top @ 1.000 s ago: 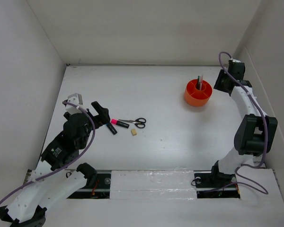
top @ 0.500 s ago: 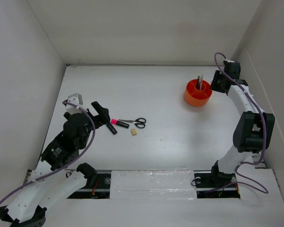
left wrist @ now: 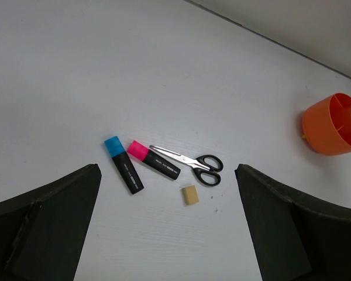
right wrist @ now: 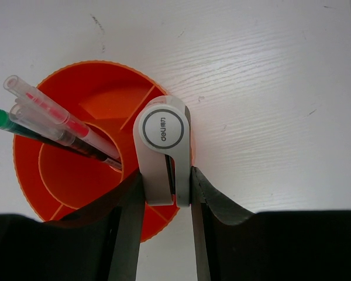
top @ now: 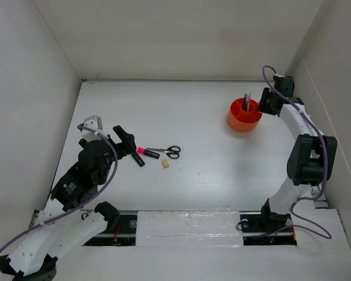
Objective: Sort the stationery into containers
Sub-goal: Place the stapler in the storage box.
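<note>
**A:** What lies nearest on the white table (top: 210, 170)?

**B:** The beige eraser (left wrist: 189, 194), on its own just near of the scissors (left wrist: 190, 162). A little farther, three things lie in a row. The blue-capped marker (left wrist: 124, 165) is on the left. The pink-capped marker (left wrist: 153, 160) is just beside it, and their capped ends are close together. The scissors are on the right, shut, with the blade tips against the pink-capped marker's body and the black handles pointing right.

**A:** And the left gripper (top: 124, 139)?

**B:** It hangs just left and far of that row. Its claw is released, with the two fingers spread wide, and it touches none of the items.

**A:** Where is the container?

**B:** The orange pot (top: 244, 122) stands well apart from the row, at the far right. Several pens (right wrist: 58, 120) lean in its central tube, among them a pink one and a green one.

**A:** What is the right gripper (right wrist: 167, 187) doing?

**B:** It is at the pot's right side with its claw grasping the pale sharpener (right wrist: 162, 140), one finger pressed on each flank. The sharpener is over the pot's rim and an outer compartment. Whether it touches the rim cannot be told.
</note>
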Motion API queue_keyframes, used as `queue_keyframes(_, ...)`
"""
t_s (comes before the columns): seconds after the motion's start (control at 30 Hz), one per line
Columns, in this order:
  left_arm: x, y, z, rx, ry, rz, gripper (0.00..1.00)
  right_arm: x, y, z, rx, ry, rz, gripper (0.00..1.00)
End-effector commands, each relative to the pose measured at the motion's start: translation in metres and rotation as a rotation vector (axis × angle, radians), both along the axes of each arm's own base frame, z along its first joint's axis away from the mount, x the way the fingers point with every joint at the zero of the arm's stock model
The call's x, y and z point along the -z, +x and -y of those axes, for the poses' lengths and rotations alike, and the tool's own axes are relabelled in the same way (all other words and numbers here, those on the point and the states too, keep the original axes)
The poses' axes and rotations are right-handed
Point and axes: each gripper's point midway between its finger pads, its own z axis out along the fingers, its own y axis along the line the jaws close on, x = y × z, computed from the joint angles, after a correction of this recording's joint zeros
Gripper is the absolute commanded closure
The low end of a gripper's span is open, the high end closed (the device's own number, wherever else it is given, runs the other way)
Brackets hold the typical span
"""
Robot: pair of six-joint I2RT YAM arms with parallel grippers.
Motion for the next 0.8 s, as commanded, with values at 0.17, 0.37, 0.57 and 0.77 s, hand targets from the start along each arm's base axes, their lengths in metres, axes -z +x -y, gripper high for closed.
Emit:
queue_keyframes(0.17, -0.008, 0.003, 0.000, 0.000, -0.007, 0.036, 0.00, -0.018, 0.013, -0.008, -0.028, 0.006, 0.059, 1.00)
queue_keyframes(0.37, -0.008, 0.003, 0.000, 0.000, -0.007, 0.036, 0.00, -0.019, 0.011, -0.012, -0.041, 0.018, 0.061, 0.99)
queue_keyframes(0.57, -0.008, 0.003, 0.000, 0.000, -0.007, 0.036, 0.00, -0.021, 0.001, -0.013, -0.041, 0.018, 0.067, 0.99)
queue_keyframes(0.77, -0.008, 0.003, 0.000, 0.000, -0.007, 0.036, 0.00, -0.017, 0.001, -0.014, -0.048, 0.025, 0.058, 0.96)
